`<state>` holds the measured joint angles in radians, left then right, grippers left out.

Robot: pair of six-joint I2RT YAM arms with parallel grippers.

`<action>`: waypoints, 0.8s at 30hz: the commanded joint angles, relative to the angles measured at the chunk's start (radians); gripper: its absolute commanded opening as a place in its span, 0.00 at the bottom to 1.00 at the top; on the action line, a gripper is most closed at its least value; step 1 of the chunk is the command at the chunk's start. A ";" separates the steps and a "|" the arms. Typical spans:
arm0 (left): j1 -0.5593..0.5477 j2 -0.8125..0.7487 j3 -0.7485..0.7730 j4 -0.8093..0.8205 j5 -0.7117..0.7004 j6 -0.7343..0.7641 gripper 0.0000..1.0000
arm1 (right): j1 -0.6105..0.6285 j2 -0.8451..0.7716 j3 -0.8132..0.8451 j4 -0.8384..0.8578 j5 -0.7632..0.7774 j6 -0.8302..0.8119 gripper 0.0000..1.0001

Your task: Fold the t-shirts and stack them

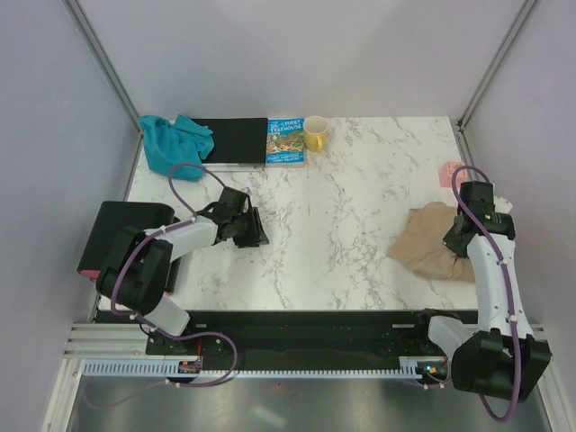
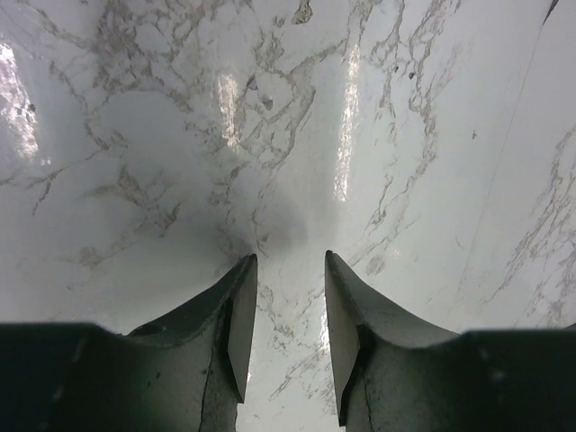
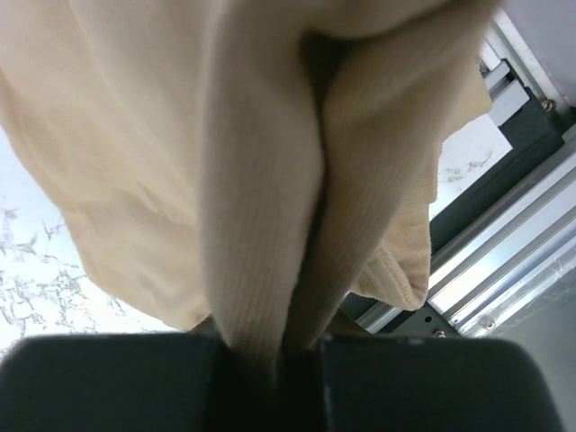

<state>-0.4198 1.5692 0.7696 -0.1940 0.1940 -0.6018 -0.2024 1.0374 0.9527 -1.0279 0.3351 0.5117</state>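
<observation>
Table (image 1: 360, 180) holds no stack yet; tan t-shirt (image 1: 423, 245) lies crumpled at the right near edge, unfolded; teal garment (image 1: 171, 142) sits bunched at the far left corner; my right gripper (image 3: 301, 351) is clamped on a ridge of tan cloth; my left gripper (image 2: 290, 288) hangs part-open and empty; folding, I judge, has barely begun.

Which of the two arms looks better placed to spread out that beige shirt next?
Probably the right arm. The right gripper is shut on the tan t-shirt, which lies bunched on that side. The left gripper hangs open over the bare marble table, well apart from the shirt.
</observation>
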 commanded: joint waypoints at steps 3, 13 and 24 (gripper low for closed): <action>-0.007 0.012 0.019 0.019 0.013 -0.001 0.43 | -0.049 0.039 -0.012 0.058 -0.047 0.051 0.07; -0.008 0.028 0.023 0.015 0.012 0.004 0.43 | -0.089 0.056 -0.025 0.069 -0.085 0.082 0.54; -0.017 0.035 0.033 0.008 0.016 0.007 0.42 | -0.098 -0.003 0.093 -0.001 0.054 0.137 0.58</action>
<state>-0.4244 1.5803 0.7765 -0.1852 0.1955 -0.6018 -0.2985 1.0889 0.9516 -1.0111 0.3012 0.6128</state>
